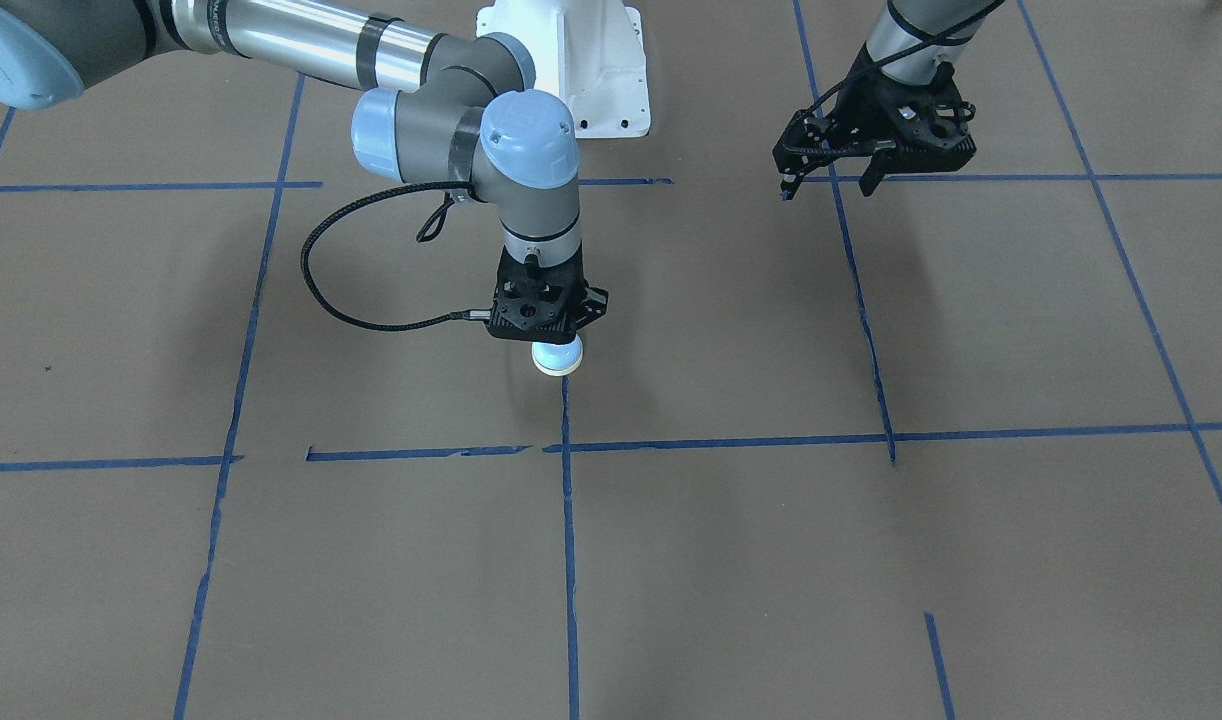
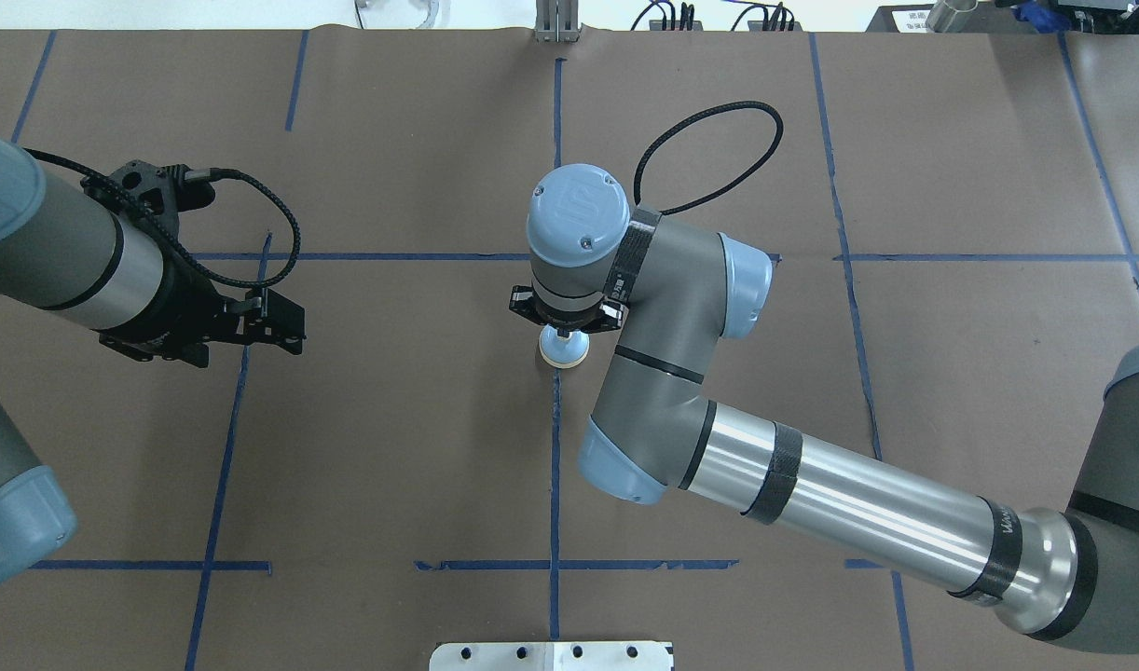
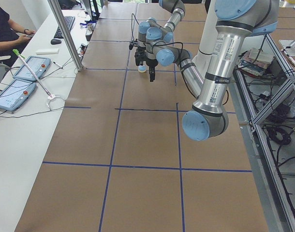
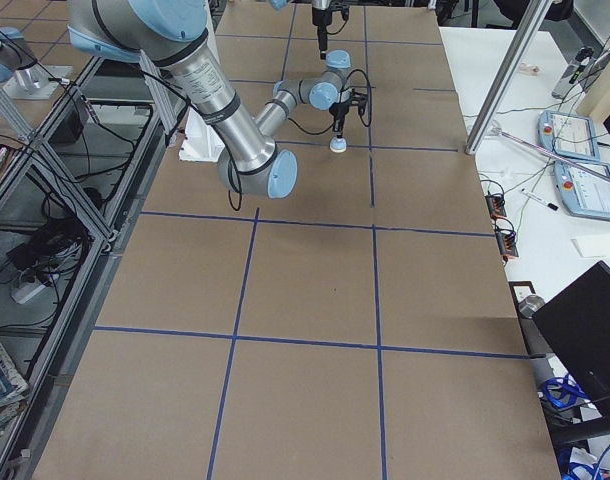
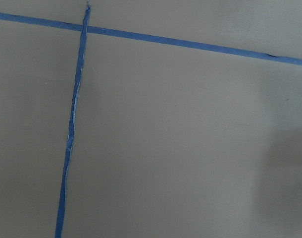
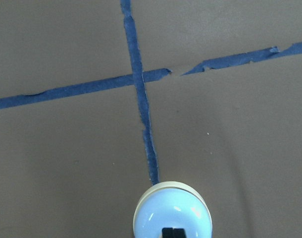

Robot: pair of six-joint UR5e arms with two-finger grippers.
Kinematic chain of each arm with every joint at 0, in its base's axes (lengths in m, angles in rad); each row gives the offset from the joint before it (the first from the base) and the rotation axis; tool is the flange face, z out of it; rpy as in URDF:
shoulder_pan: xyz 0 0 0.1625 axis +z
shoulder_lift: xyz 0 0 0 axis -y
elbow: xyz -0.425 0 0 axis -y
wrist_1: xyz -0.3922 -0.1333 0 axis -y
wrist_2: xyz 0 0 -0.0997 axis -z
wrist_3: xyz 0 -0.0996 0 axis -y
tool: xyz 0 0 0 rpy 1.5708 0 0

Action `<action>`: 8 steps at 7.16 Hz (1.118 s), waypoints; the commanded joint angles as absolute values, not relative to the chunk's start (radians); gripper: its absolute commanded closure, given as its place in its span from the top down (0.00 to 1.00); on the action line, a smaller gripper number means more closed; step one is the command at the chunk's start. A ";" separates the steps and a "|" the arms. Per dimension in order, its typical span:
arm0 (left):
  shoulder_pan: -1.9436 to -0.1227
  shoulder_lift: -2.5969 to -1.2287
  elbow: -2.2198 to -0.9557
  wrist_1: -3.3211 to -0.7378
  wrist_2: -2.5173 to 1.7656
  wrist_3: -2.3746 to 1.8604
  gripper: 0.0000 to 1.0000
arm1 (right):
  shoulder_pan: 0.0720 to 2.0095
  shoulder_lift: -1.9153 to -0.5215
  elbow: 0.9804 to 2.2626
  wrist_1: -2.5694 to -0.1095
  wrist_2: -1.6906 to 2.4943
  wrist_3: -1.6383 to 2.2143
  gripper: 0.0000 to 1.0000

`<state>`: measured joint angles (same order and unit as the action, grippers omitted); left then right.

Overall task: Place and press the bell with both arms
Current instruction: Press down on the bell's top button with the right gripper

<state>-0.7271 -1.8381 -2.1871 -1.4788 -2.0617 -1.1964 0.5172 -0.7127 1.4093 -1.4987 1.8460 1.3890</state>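
The bell [image 1: 557, 358] sits mid-desk [image 1: 751, 320] at the end of a blue tape line [image 6: 147, 139]. The right gripper [image 6: 173, 232] stands straight above it, fingertips together on its top. The left gripper [image 1: 829, 187] hovers well apart, fingers spread, holding nothing.

2 silver-grey tubular arms [image 2: 840, 503] [image 2: 85, 261], light-blue joint caps [image 2: 579, 210], black cables [image 2: 719, 106]

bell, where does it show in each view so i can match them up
Front-facing: bell centre, just left of middle.
Overhead: bell dead centre.
Exterior left: bell upper part, near middle, far off.
Exterior right: bell upper part, right of middle.
Left wrist: no bell I can make out.
Right wrist: bell bottom edge, middle.
Shared landmark: blue tape line running up to the bell.
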 commanded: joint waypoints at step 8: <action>-0.729 -1.833 -2.209 -1.479 -2.062 -1.198 1.00 | 0.554 -0.716 1.527 -1.587 1.896 1.387 0.00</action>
<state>-0.7286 -1.8342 -2.2062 -1.4788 -2.0619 -1.1969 0.5290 -0.7116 1.4668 -1.5324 1.8636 1.3884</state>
